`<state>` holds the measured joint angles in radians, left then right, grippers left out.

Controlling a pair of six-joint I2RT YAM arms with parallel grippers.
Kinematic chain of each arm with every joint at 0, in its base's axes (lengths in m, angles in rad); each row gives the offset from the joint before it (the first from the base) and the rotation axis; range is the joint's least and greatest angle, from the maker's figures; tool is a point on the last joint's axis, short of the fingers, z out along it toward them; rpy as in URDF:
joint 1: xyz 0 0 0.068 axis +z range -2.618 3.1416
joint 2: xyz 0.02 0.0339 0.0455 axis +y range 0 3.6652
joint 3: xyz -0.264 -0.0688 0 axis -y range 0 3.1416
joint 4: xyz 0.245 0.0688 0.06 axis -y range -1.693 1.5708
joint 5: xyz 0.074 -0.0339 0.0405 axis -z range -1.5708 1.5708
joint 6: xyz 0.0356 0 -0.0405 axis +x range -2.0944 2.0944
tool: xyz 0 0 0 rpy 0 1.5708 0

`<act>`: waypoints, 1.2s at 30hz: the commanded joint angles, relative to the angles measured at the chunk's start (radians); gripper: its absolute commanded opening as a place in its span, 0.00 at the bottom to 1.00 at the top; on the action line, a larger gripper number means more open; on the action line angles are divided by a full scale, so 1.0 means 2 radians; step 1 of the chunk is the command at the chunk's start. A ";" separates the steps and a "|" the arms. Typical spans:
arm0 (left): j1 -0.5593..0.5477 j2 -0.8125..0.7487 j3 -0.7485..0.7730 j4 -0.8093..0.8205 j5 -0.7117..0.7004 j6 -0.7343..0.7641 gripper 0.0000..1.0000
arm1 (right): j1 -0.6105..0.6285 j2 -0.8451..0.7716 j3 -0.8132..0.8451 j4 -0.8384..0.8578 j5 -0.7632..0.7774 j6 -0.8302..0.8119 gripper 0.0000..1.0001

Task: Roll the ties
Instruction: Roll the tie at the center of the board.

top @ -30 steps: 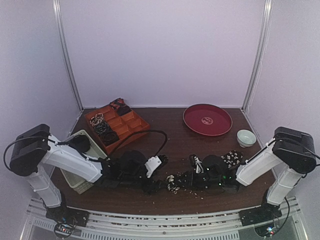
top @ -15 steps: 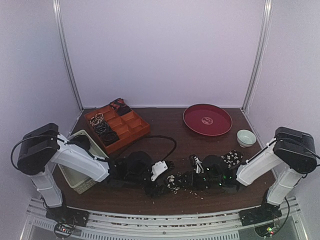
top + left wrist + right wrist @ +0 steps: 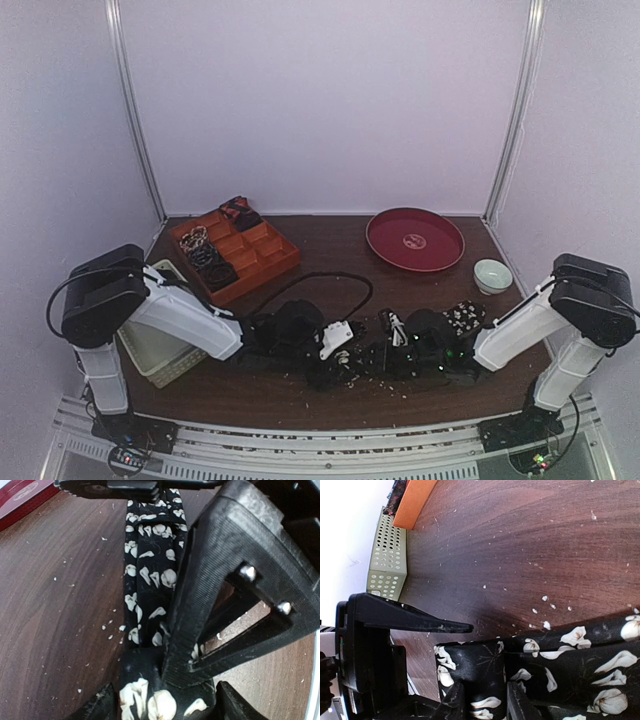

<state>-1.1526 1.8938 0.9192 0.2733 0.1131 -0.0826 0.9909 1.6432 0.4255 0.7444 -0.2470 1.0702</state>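
A black tie [image 3: 150, 580] with white flowers lies stretched along the near edge of the table [image 3: 330, 255], about midway between its left and right edges. Both arms reach low toward it from either side.

The left gripper [image 3: 157, 705] is wide. Its fingers [image 3: 97, 707] flank one end of the tie, which passes between them and runs away from the wrist camera in a flat, folded strip. The right gripper [image 3: 481, 700] is narrow and pinches the same end of the strip — the cloth bunches up between its two fingers [image 3: 454, 700] and trails off to the right in its wrist view. The two grippers sit just beside each other, tip to tip.

White crumbs [image 3: 107, 627] dot the wood around the tie.

A speckled tie [image 3: 465, 316] sits behind the right arm, near the right edge. Toward the far left corner stands an orange tray [image 3: 262, 248] with dark coils [image 3: 205, 255] in its left compartments and a reddish tie [image 3: 238, 210] at its far end. A basket [image 3: 150, 350] stands at the left edge — partly behind the left arm. A red plate [image 3: 375, 232] lies near the far right corner, with a small bowl [image 3: 492, 274] just nearer, beside the right edge.
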 commanded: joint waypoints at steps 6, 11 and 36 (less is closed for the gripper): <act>0.001 0.010 0.023 -0.009 0.037 0.033 0.44 | -0.014 -0.034 0.003 -0.054 0.019 -0.023 0.35; 0.001 0.014 0.027 -0.017 0.048 0.038 0.40 | -0.020 -0.047 0.004 -0.062 0.020 -0.031 0.37; 0.001 -0.040 0.008 -0.050 -0.042 -0.021 0.60 | -0.021 0.004 -0.010 -0.026 -0.037 -0.045 0.22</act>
<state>-1.1538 1.9049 0.9676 0.1772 0.0849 -0.0612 0.9501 1.6241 0.4294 0.7063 -0.2932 1.0149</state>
